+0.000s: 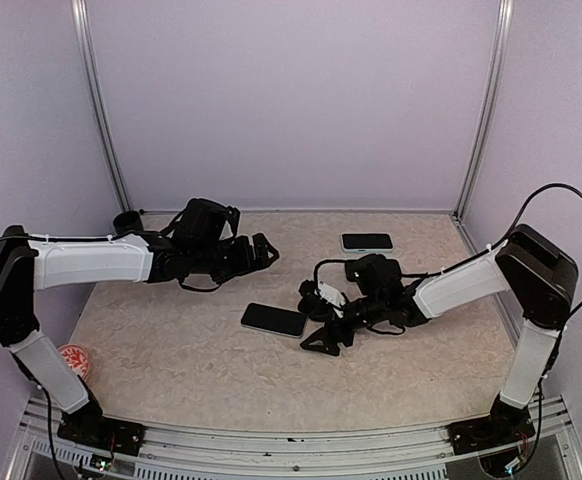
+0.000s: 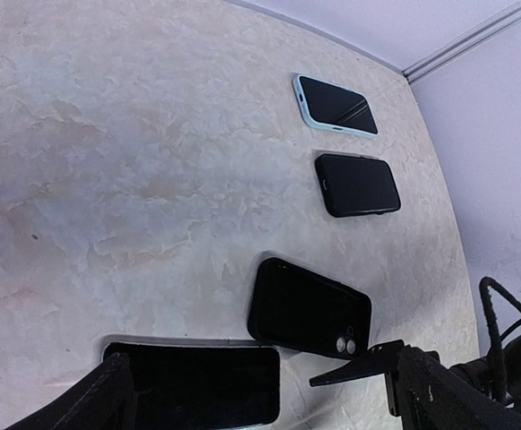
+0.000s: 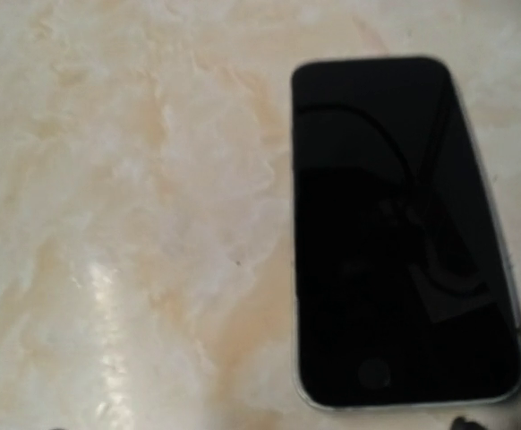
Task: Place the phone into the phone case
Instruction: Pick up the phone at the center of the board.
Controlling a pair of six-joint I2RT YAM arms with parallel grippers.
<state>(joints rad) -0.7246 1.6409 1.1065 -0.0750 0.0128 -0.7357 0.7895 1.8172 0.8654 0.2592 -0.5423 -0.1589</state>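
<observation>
Phone [image 1: 273, 319] lies flat and screen-up mid-tabletop [image 1: 171, 370], nothing gripping it. Its long axis runs left to right across the robot, a touch skewed. The right wrist view shows the home-button end toward the right tool [image 1: 323, 325], so the top end points to the robot's left. That right tool sits low, just beside the phone's right end, jaws apart and empty. The left tool [image 1: 261, 252] hovers farther back, jaws spread too, holding nothing. Here's the worry: a thin slab flat on a smooth surface gives the fingers little edge, so a closing pinch may skate over the glass or shove the phone leftward instead of lifting it. Two dark candidates wait close by, the near case [image 2: 308, 309] showing lenses at its right end and the far case [image 2: 357, 184] beyond it, and I cannot tell which one is empty. Choosing wrongly wastes the grab. If the near one is the target, its lens end looks opposite to the phone's top, so a straight drop-in could jam. A sweeping arm could also knock it.
</observation>
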